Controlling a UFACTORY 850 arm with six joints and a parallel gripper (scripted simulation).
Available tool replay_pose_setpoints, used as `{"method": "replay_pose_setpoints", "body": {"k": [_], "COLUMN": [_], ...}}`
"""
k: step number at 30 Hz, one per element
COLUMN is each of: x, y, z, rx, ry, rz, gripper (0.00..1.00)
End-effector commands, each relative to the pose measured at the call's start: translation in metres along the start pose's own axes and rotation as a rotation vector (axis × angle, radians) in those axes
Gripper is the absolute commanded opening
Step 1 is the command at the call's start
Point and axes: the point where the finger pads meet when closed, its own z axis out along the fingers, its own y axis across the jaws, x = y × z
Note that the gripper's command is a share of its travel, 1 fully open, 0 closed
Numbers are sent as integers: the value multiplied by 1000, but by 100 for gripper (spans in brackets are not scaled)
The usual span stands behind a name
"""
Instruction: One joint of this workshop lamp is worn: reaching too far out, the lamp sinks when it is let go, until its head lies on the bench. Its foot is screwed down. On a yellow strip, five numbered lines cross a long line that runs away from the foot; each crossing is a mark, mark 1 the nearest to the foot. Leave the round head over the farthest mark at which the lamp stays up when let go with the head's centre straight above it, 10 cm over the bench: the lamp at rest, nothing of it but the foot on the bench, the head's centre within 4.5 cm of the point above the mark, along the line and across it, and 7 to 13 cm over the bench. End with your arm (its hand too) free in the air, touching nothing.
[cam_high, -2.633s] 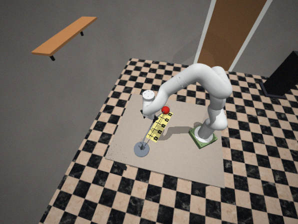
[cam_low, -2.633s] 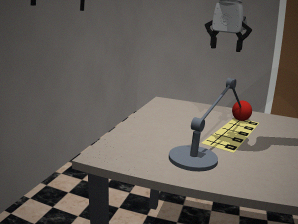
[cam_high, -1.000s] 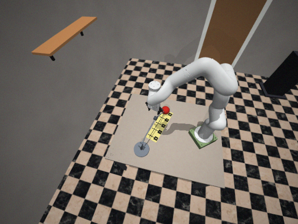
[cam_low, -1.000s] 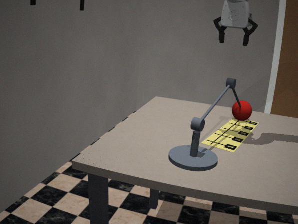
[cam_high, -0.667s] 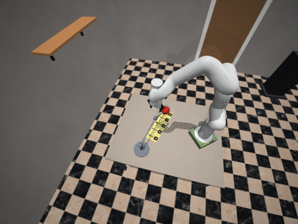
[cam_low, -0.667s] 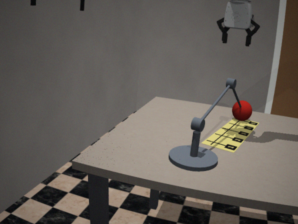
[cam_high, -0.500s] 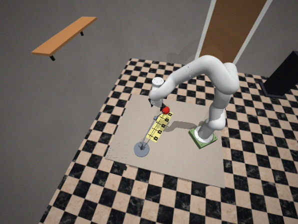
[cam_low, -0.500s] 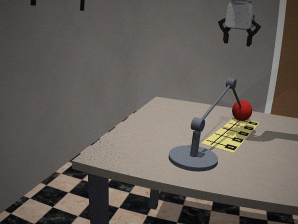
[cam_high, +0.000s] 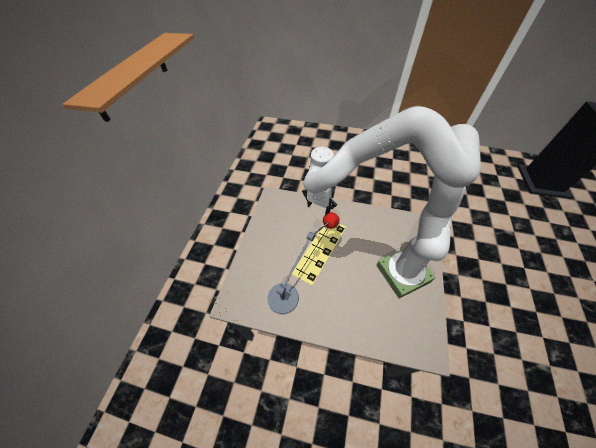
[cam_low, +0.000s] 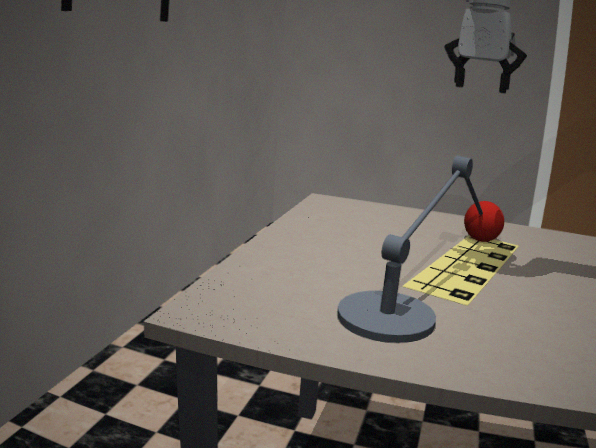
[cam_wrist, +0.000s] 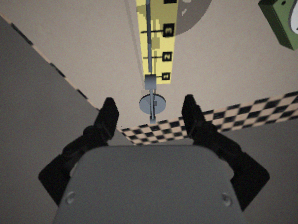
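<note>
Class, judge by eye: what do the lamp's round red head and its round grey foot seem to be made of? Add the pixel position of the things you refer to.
Round red head (cam_high: 331, 220) (cam_low: 484, 221): perhaps painted metal or plastic, satin; its even colour has soft shading and no mirror-like reflections.
Round grey foot (cam_high: 278, 306) (cam_low: 360, 320) (cam_wrist: 145, 104): probably painted metal, matt; flat blue-grey, no visible grain.

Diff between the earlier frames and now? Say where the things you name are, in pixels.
The open gripper (cam_high: 318, 205) (cam_low: 482, 89) (cam_wrist: 149, 104), high above the bench (cam_high: 380, 310) (cam_low: 280, 320) (cam_wrist: 200, 90), moved away from the lamp's foot (cam_high: 283, 306) (cam_low: 360, 320) (cam_wrist: 145, 105), toward the strip's far end. Nothing grasped or released. Unchanged: lamp foot, lamp's arms (cam_high: 299, 262) (cam_low: 431, 206) (cam_wrist: 149, 45), red head (cam_high: 331, 220) (cam_low: 484, 221), yellow strip (cam_high: 302, 275) (cam_low: 425, 282) (cam_wrist: 172, 45).
</note>
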Motion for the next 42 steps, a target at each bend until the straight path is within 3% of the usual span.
{"method": "replay_pose_setpoints", "body": {"k": [1, 27, 42], "x": [17, 104, 134], "y": [-1, 1, 0], "z": [-1, -1, -1], "rx": [2, 2, 2], "ry": [-1, 0, 1], "rz": [0, 1, 1], "gripper": [100, 100, 100]}}
